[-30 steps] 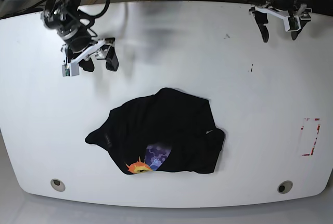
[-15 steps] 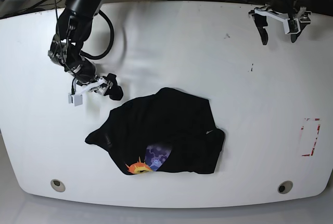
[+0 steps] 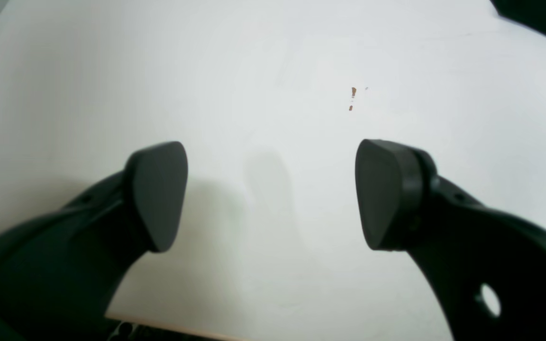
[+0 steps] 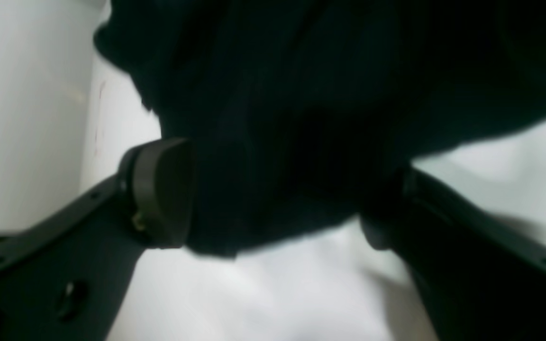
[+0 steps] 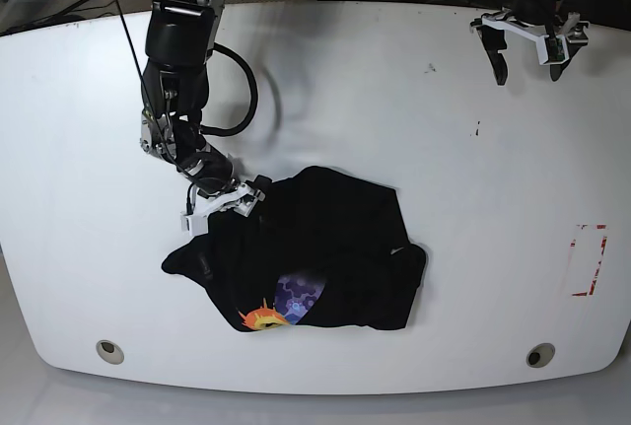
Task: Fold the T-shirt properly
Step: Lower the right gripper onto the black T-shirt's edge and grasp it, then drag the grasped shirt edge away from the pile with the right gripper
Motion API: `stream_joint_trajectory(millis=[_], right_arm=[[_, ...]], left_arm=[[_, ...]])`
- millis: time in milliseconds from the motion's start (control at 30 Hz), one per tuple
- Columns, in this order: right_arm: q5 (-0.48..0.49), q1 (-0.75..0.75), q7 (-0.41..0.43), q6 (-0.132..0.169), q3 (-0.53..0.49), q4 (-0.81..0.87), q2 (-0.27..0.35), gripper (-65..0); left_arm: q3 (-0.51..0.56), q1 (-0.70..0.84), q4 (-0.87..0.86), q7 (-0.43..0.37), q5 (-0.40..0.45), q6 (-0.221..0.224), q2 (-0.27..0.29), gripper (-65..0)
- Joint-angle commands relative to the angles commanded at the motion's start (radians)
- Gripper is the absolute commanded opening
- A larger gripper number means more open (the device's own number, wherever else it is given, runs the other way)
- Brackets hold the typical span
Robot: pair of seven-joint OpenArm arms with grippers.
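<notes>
Across a white table (image 5: 325, 100) with rounded corners, seen from above, two round fittings are set near the front edge, and a red-outlined marking (image 5: 589, 259) is seen near the edge on the view's right. A small reddish speck (image 3: 352, 91) is seen on the tabletop in the left wrist view. Dark cables and equipment are glimpsed beyond the far edge.

A black T-shirt (image 5: 315, 247) is crumpled in a heap at the front middle of the table, with part of its orange-yellow and purple print (image 5: 281, 307) exposed at the lower edge.

The right gripper (image 5: 222, 203) is lowered onto the heap's upper corner on the view's left. In the right wrist view its fingers (image 4: 159, 189) are spread, with black cloth lying between them; a pinch is not seen.

The left gripper (image 5: 527, 35) is held above the far corner on the view's right, well apart from the shirt, its fingers (image 3: 159, 194) spread wide over bare tabletop.

Compared with half a second ago, the right gripper has been moved from just beside the heap onto the cloth. The shirt and the left gripper are unchanged in position.
</notes>
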Motion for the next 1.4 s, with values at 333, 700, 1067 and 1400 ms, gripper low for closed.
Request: stream_joint_trajectory(millis=[333,700,1067,1400], right_arm=[[0.000,0.000,0.141,-0.066,-0.057,0.000,0.009,-47.4],[0.009,-0.075,0.124,-0.066,-0.115,0.226,0.097,-65.0],[0.011,-0.370,0.071,-0.057,-0.087,0.752,0.264,-65.0],[0.109,-0.686,0.068,0.008,0.155,0.950,0.288,-65.0]], left_arm=[[0.000,-0.034,-0.002,0.000,0.000,0.000,0.000,-13.1],[0.008,-0.212,0.005,0.166,0.077,0.000,0.005,-13.2],[0.143,-0.420,0.000,0.296,0.213,0.000,0.006,-13.2],[0.203,-0.686,-0.066,0.537,0.209,0.002,0.009,-13.2]])
